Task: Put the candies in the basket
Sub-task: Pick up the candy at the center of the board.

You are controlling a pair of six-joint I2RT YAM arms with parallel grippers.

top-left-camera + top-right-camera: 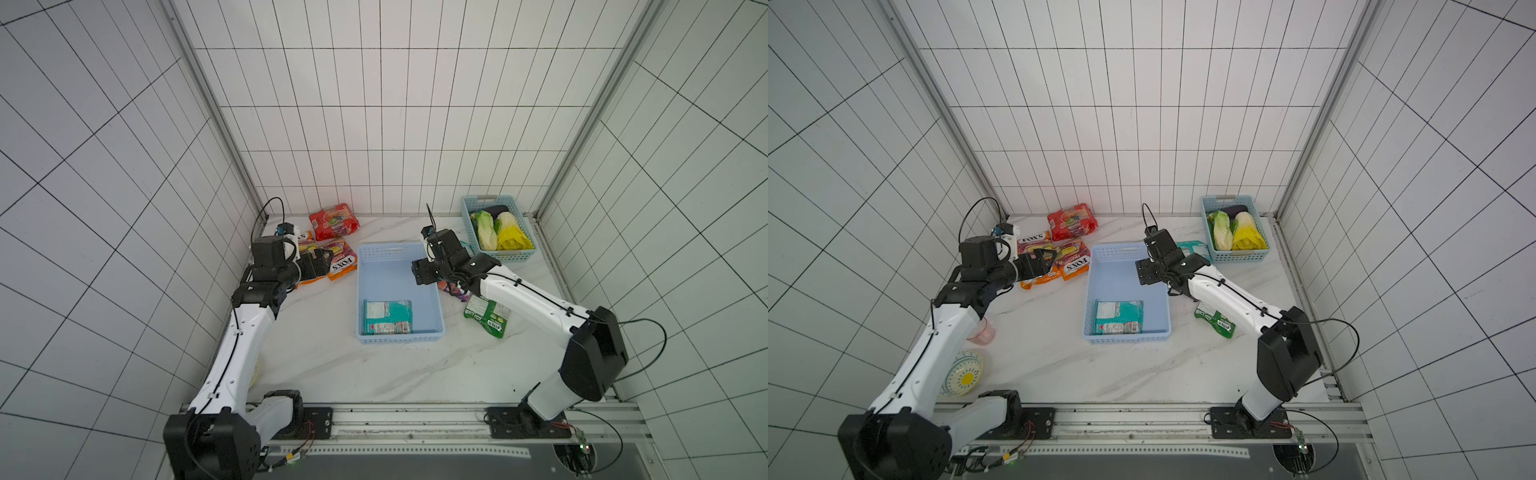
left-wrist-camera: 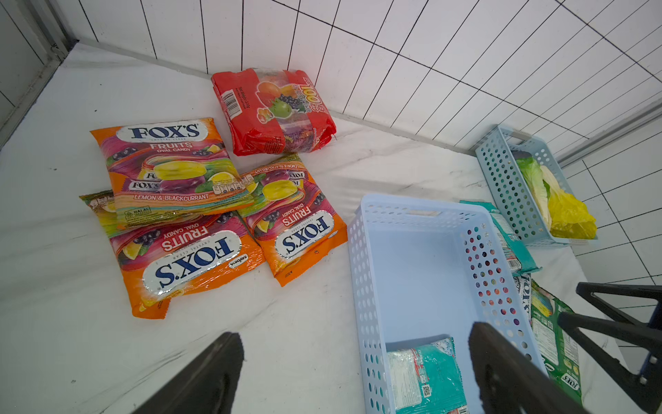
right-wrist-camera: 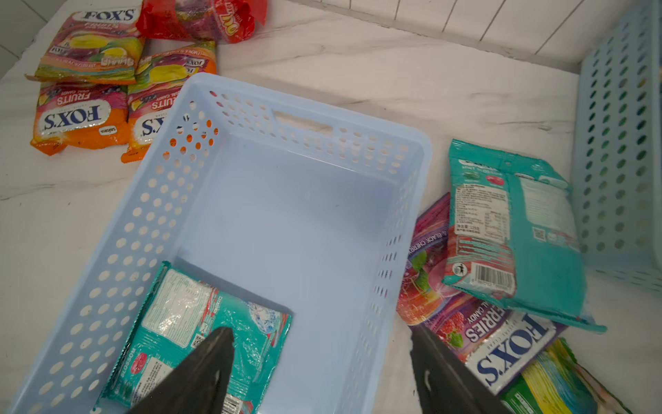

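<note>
The pale blue basket (image 1: 397,278) sits mid-table with one teal candy bag (image 1: 387,318) lying flat at its near end. Three orange FOX'S bags (image 2: 179,168) and a red bag (image 2: 276,111) lie left of it. A teal bag (image 3: 516,233), a purple bag (image 3: 494,337) and a green bag (image 1: 488,316) lie to its right. My left gripper (image 1: 320,262) hovers open over the orange bags and holds nothing. Above the basket's right wall my right gripper (image 3: 320,331) stands open and empty, with the teal bag in the basket below one finger.
A smaller, deeper blue basket (image 1: 469,226) holding leafy vegetables stands at the back right corner. A pink cup (image 1: 982,330) and a patterned plate (image 1: 963,374) lie beside my left arm. Tiled walls close three sides.
</note>
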